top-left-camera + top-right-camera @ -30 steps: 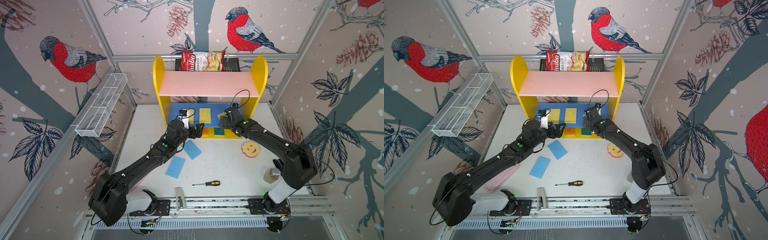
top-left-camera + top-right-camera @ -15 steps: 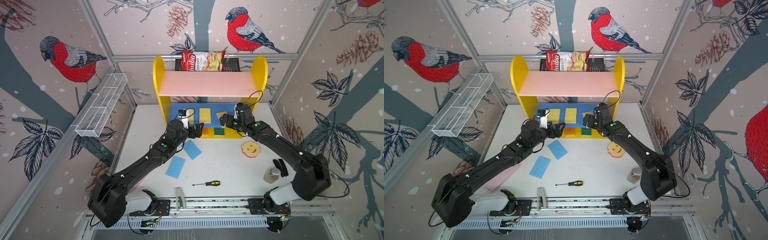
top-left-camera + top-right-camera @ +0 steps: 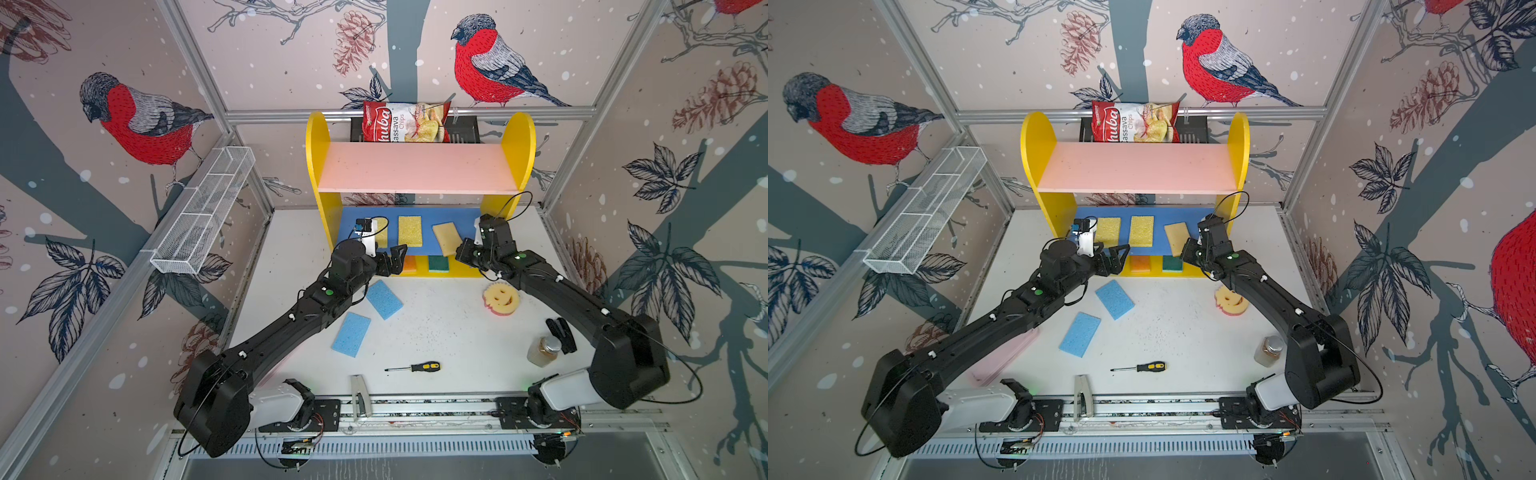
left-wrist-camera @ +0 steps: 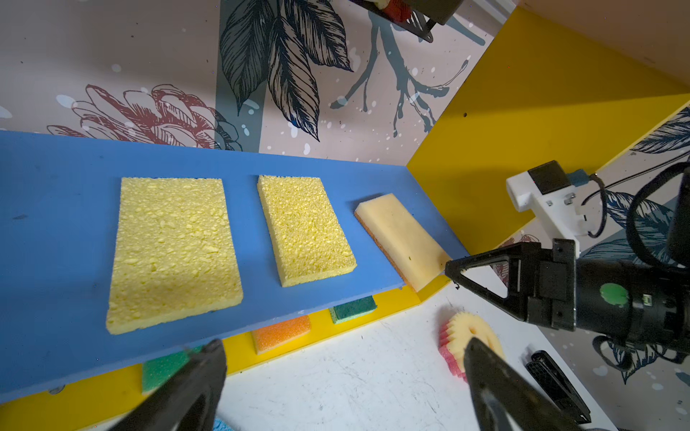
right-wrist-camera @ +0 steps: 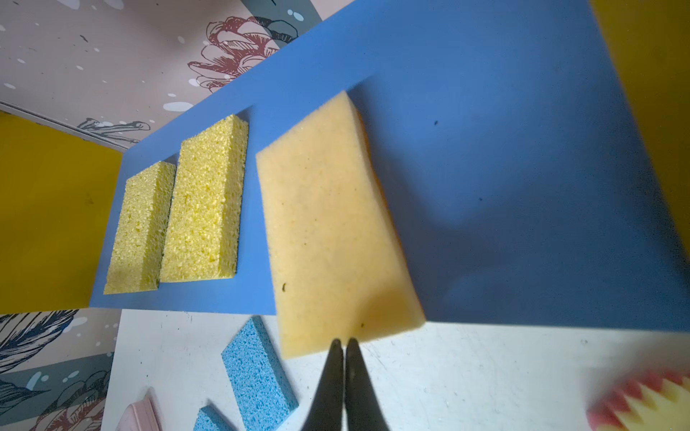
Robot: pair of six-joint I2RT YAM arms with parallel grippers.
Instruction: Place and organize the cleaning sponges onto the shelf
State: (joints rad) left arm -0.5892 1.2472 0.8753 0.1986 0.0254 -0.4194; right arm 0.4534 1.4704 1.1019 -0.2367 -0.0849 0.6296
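The yellow shelf [image 3: 419,166] has a blue middle board [image 3: 469,224] carrying two porous yellow sponges [image 3: 409,230] [image 4: 173,250] and a smooth pale yellow sponge [image 3: 446,237] [image 5: 332,224]. The pale one lies askew and overhangs the front edge. My right gripper [image 3: 459,251] [image 5: 343,341] is shut and empty, with its tips against that overhanging edge. On the yellow base lie an orange sponge [image 4: 282,332] and green sponges [image 4: 353,308]. My left gripper [image 3: 395,259] [image 4: 343,345] hangs open and empty in front of the base. Two blue sponges [image 3: 384,298] [image 3: 351,333] and the smiley sponge [image 3: 500,297] lie on the table.
A chips bag [image 3: 405,122] sits in a black basket behind the shelf. A white wire tray [image 3: 203,212] hangs on the left wall. Near the front lie a screwdriver [image 3: 415,367], a jar [image 3: 544,351], a black clip [image 3: 561,334] and a metal tool [image 3: 359,395].
My right gripper has gone from open to shut and drawn back to the blue board's front edge, its arm swinging rightward. The pale yellow sponge stays on the board. The left arm has not moved.
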